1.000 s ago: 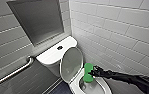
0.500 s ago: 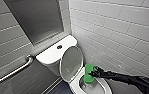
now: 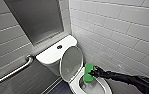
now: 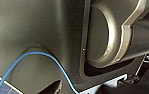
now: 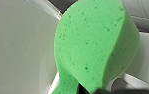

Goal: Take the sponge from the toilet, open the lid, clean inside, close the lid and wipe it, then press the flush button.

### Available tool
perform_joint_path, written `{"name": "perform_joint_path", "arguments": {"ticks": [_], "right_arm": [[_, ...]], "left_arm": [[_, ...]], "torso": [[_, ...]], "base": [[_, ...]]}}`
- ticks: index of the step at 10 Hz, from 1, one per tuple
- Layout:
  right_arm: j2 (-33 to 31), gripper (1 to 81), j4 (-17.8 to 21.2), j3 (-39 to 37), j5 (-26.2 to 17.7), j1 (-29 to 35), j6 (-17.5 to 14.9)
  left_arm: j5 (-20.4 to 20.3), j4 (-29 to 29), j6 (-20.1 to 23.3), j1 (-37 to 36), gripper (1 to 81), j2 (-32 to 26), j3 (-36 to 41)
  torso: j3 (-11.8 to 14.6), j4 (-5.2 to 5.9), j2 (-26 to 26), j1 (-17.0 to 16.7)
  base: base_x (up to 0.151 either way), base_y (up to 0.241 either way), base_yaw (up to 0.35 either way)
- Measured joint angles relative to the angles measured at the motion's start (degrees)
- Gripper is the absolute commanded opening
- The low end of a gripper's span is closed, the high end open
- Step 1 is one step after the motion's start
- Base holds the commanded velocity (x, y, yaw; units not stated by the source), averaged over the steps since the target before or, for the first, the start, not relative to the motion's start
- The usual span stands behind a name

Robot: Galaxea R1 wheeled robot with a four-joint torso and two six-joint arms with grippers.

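Room: tight tiled corner. Right wall (image 3: 120, 27) is white glossy brick-pattern tile and takes the whole upper right of the frame. Left wall (image 3: 5, 37) has the same tile, in greyer shade, with a large flat grey recessed panel (image 3: 37, 20) at upper left centre. Floor (image 3: 62, 88) shows as a dark bluish strip at bottom centre, beside the bowl.

Toilet (image 3: 52, 56): white, set into the corner, tank at frame centre against the left wall, bowl running to the bottom edge. Lid (image 3: 71, 62) is up, standing in front of the tank; bowl rim (image 3: 100, 86) is exposed.

Grab bar (image 3: 12, 72): metal, on the left wall, slanting from lower left up toward the tank.

Right arm (image 3: 125, 77): black, comes in from lower right, reaching over the bowl.

Right hand (image 3: 92, 72): clamped on the sponge (image 3: 88, 73), gripping it at one edge. Sponge is bright green, held on edge over the open bowl, just beside the raised lid; can't tell if it touches the ceramic. Right wrist view: sponge (image 5: 90, 50) close up, porous, lid surface next to it.

Flush button (image 3: 59, 46): small, dark, centre of tank top, untouched.

Left hand: open.
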Motion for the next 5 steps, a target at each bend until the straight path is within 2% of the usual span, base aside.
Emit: {"name": "perform_joint_path", "arguments": {"ticks": [5], "right_arm": [[1.99,1.0,-0.15,-3.47,0.2,1.13,0.07]], "left_arm": [[0.09,0.0,-0.02,0.09,81.1,-0.61,0.27]], "torso": [[-3.21,0.0,0.02,0.02]], "base": [[0.0,0.0,0.0]]}}
